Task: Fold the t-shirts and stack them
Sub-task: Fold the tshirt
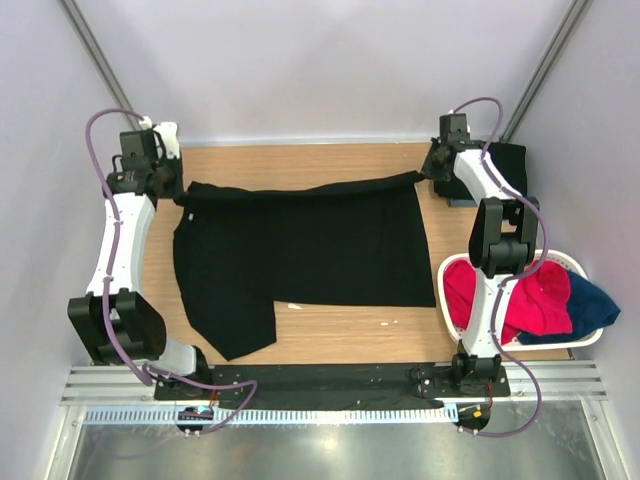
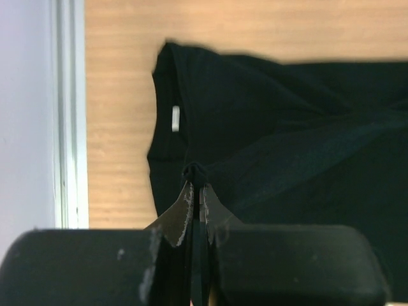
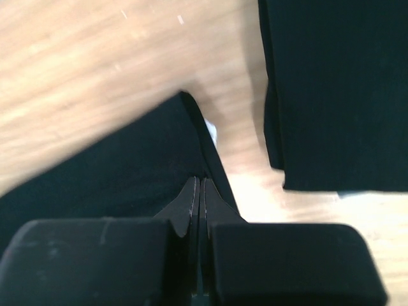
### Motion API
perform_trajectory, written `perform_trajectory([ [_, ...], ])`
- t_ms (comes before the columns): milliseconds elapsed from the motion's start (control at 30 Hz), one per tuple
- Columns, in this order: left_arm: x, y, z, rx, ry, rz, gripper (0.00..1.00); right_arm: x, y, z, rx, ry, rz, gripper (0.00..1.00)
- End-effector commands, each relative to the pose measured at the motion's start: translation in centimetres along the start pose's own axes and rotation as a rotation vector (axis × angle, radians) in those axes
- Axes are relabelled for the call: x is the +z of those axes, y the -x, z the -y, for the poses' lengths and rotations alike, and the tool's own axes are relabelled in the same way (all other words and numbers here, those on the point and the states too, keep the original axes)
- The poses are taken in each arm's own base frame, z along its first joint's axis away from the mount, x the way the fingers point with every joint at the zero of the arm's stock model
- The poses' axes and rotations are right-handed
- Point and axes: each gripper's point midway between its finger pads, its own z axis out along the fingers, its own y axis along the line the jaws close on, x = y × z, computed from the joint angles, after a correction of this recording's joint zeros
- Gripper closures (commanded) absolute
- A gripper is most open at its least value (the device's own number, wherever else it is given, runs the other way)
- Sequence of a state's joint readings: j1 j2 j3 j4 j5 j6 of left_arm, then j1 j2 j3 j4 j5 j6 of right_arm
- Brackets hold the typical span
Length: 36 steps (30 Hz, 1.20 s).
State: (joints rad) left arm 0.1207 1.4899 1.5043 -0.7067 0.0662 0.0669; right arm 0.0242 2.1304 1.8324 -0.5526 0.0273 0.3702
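We have one black t-shirt (image 1: 300, 250) spread across the middle of the desk (image 1: 330, 335), its far edge drawn into a taut line that runs from near the far-left corner to near the far-right corner. The rest of it lies flat, with a sleeve flopping toward the near-left. The left gripper (image 2: 196, 185) has its jaws clamped on a small bunch of cloth at the neck end, just beside the white label (image 2: 175, 118). The right gripper (image 3: 199, 185) has its jaws pressed together on the thin edge at the hem end. A second, folded black shirt (image 1: 508, 160) sits in the far-right corner, apart from the held one, and we judge it to be the start of the stack. A white basket (image 1: 575, 262) with red and blue clothes rests at the near-right edge. We expect this cloth to be light, limp and a little clingy. It should sag between the two holds unless we keep tension on it, and it will drag and wrinkle if it is pulled flat over the wood. A hold on one layer at a seam or hem seems safest, since seams are thicker and slip less. We judge that the two holds at opposite ends of one edge suit carrying that edge toward the near edge for a fold.
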Motion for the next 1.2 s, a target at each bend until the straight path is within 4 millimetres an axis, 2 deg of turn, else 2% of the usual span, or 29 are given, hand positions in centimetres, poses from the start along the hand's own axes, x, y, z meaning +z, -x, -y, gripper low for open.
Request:
perform_trajectory([
  [0,-0.1,-1.9,-0.6,0.045,0.032,-0.027,1.0,-2.2,0.9,0.2,-0.014,0.009,0.04,0.99],
  [233,1.1,-5.8,-0.4,0.022,0.036,-0.108,1.0,-1.3,-2.9,1.6,-0.013,-0.02,-0.047,0.99],
  [533,2.0,-10.0,0.7,-0.016,0.0,-0.2,1.0,-1.2,-6.1,3.1,-0.014,-0.058,-0.117,0.99],
  [800,0.9,-12.5,2.1,-0.01,-0.035,-0.254,1.0,-0.7,-6.8,3.4,-0.018,-0.069,-0.15,0.99],
  [833,0.8,-12.6,2.2,-0.011,-0.039,-0.258,0.97,-0.8,-6.6,3.3,-0.019,-0.066,-0.152,0.99],
  [900,0.1,-12.5,2.4,-0.019,-0.046,-0.262,0.83,-1.2,-6.5,3.0,-0.023,-0.055,-0.161,0.9],
  [933,-0.2,-12.2,2.6,-0.04,-0.049,-0.256,0.64,-1.4,-6.3,3.0,-0.027,-0.056,-0.164,0.76],
  [967,-0.4,-11.8,2.7,-0.051,-0.051,-0.249,0.56,-1.7,-6.2,2.7,-0.032,-0.046,-0.166,0.72],
  [1000,-0.9,-10.5,2.7,-0.054,-0.05,-0.217,0.5,-2.4,-5.8,2.0,-0.036,-0.011,-0.17,0.68],
  [1033,-1.3,-9.7,2.9,-0.079,-0.055,-0.191,0.4,-2.9,-5.5,1.8,-0.044,0.0,-0.165,0.64],
  [1067,-1.7,-8.6,3.1,-0.109,-0.063,-0.159,0.35,-3.2,-5.2,1.6,-0.053,0.012,-0.163,0.54],
  [1100,-2.0,-6.8,3.3,-0.123,-0.071,-0.103,0.25,-3.7,-5.0,1.3,-0.054,0.024,-0.167,0.52],
  [1133,-2.3,-5.8,3.4,-0.139,-0.081,-0.072,0.15,-4.5,-3.7,0.7,-0.057,0.043,-0.135,0.5],
  [1167,-2.3,-4.9,3.8,-0.19,-0.091,-0.047,0.12,-5.0,-3.1,0.3,-0.056,0.054,-0.12,0.45],
])
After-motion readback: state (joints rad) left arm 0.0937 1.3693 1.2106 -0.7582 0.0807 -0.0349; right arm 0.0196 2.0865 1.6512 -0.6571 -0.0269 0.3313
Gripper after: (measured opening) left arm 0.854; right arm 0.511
